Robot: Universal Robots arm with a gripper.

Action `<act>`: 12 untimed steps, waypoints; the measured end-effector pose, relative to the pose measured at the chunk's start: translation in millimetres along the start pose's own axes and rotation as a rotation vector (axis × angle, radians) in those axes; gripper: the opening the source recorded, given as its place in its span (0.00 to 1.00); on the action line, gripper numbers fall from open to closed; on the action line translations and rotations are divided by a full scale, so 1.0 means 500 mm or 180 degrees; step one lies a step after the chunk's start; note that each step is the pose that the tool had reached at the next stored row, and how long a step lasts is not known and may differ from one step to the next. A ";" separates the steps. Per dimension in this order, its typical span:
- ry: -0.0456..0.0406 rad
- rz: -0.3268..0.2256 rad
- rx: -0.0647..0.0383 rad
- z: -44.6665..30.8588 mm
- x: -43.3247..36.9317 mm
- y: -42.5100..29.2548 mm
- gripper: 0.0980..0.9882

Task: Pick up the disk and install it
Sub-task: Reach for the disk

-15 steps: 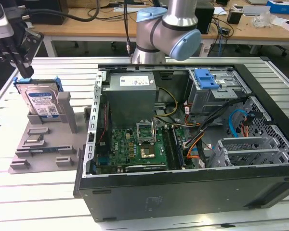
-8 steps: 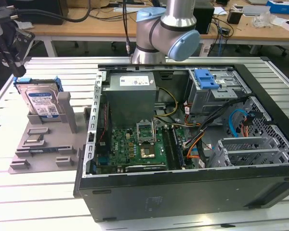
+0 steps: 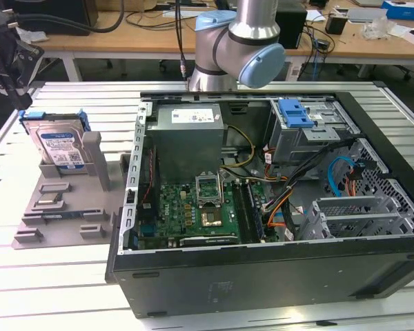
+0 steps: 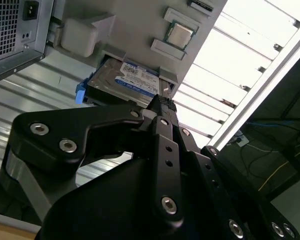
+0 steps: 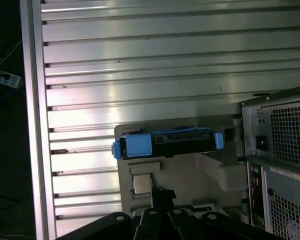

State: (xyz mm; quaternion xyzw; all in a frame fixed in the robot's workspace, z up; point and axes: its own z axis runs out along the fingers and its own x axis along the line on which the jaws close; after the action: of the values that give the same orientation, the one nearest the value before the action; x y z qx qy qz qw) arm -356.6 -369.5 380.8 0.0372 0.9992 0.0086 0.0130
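Observation:
The disk (image 3: 55,145) stands on edge in a grey holder (image 3: 62,207) at the exterior view's left, beside the open computer case (image 3: 262,276). It is silver with a blue-and-white label and a blue carrier, and it also shows in both wrist views (image 4: 132,80) (image 5: 165,141). My black gripper (image 3: 17,100) hangs above and behind the disk, apart from it. Its fingertips (image 4: 162,102) (image 5: 162,194) meet at one point, shut on nothing.
A small chip (image 4: 180,35) lies in a pocket of the holder. Inside the case are a grey power supply (image 3: 190,131), a green motherboard (image 3: 193,207), cables and a drive cage with a blue latch (image 3: 294,114). The ribbed metal table (image 5: 140,65) stretches beyond the holder.

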 end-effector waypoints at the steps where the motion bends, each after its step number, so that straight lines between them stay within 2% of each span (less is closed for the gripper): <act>1: 0.0001 0.0000 0.0001 0.000 0.001 0.001 0.00; 12: 0.0000 0.0000 0.0001 0.000 0.002 0.001 0.00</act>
State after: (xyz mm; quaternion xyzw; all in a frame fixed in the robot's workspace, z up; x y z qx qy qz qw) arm -357.8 -368.9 380.6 0.0373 0.9992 0.0084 0.0130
